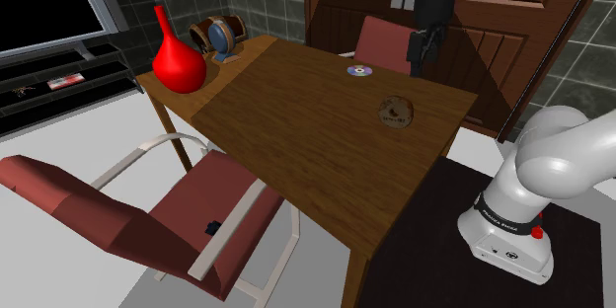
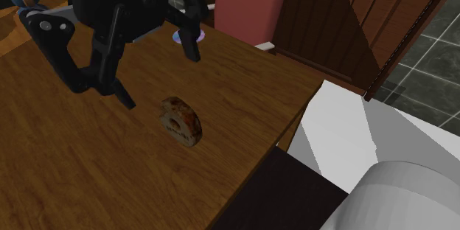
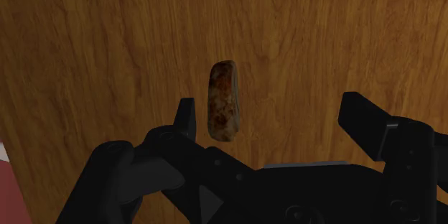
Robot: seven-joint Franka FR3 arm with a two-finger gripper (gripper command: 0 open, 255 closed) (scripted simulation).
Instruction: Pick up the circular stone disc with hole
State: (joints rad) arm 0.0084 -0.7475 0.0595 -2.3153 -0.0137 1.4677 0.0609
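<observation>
The stone disc (image 1: 396,112) is mottled brown with a hole through its middle and stands on edge on the wooden table (image 1: 296,128). In the second exterior view the disc (image 2: 180,120) shows its hole. My black gripper (image 1: 426,49) hangs open above the table, over and a little beyond the disc. Its fingers (image 2: 195,51) are spread wide, with the gripper (image 2: 162,79) well above the disc. In the wrist view the disc (image 3: 222,100) appears edge-on, inside the gap of the gripper (image 3: 273,118) and close to one finger (image 3: 187,118), untouched.
A shiny CD (image 1: 359,70) lies flat on the table beyond the disc. A red vase (image 1: 178,59) and a round brown object (image 1: 219,38) stand at the far corner. A red chair (image 1: 158,222) sits at the near side, another (image 1: 385,44) behind the table.
</observation>
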